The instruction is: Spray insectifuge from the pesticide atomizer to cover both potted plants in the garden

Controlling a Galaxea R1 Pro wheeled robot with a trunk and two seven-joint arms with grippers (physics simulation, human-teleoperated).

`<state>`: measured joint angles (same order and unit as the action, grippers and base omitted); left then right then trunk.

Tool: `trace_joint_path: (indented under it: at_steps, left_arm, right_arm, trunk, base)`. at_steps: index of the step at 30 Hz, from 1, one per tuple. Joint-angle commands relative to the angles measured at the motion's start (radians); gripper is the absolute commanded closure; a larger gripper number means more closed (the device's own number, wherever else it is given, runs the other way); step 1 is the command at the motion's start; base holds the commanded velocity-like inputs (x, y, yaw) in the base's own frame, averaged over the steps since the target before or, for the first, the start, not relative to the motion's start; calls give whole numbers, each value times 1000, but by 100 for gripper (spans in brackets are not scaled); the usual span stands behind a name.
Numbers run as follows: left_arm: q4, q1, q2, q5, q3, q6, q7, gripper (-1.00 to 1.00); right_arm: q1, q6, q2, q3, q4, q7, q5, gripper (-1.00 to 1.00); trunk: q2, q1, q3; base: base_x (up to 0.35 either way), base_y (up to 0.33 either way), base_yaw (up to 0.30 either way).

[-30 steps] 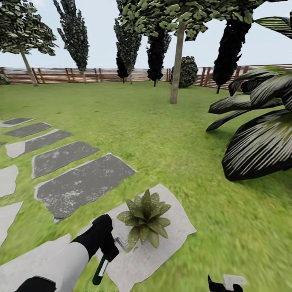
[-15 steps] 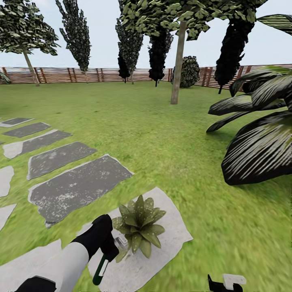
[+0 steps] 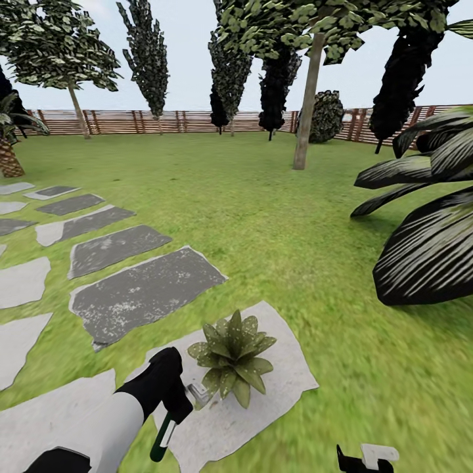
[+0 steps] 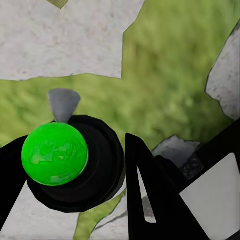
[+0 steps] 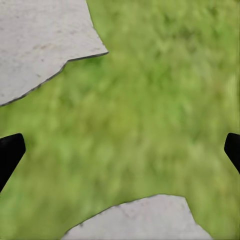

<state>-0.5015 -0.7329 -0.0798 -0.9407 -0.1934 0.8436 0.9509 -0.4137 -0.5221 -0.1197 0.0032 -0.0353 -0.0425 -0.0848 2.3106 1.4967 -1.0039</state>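
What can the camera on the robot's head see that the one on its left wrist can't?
The head view alone has the leafy potted plant, the fence, the trees and the sky. It also takes in the left gripper from outside, shut on the spray bottle, with the pale nozzle beside the plant.

The left wrist view alone looks straight down the bottle's bright green end.

Both have the bottle, the grass and the grey stepping stones.

Pesticide atomizer (image 3: 163, 436): slender dark-green bottle w/ whitish label strip, pale trigger head (image 3: 197, 393) pointing at plant; tilted, held off ground. Potted plant (image 3: 233, 355): low olive rosette, pale-speckled, upright on pale stepping stone (image 3: 289, 374), lawn around.
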Motion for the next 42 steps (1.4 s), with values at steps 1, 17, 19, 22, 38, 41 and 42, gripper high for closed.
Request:
trace_joint_path:
  at_steps: [1,17,19,22,38,41,42]
  left_arm:
    - [-1,0,1,-9,-1,3,9,100]
    - [0,0,1,-9,-1,3,9,100]
    - [0,0,0,-9,-1,3,9,100]
    - [0,0,0,-9,-1,3,9,100]
    - [-19,-30,19,-21,44,6,68,100]
    - [-19,-77,61,-24,31,5,165,100]
    - [-19,-83,67,-25,24,5,176,100]
  right_arm:
    - [-1,-4,0,1,1,3,-9,-100]
    - [-1,-3,-2,1,5,2,-7,-100]
    - [-1,-3,-2,1,4,2,-7,-100]
    - [-1,-3,-2,1,5,2,-7,-100]
    - [-1,-3,0,1,6,2,-7,-100]
    - [-1,-3,0,1,6,2,-7,-100]
    - [-1,-3,0,1,6,2,-7,-100]
  trunk:
    - [0,0,-1]
    - [0,0,-1]
    - [0,0,-1]
    - [0,0,-1]
    - [0,0,-1]
    - [0,0,-1]
    - [0,0,-1]
  base:
    - [0,0,1]
    - [130,-119,89]
    - [22,-266,0]
    - [3,-271,117]
    - [0,-160,147]
    - [0,0,0]
    - [0,0,0]
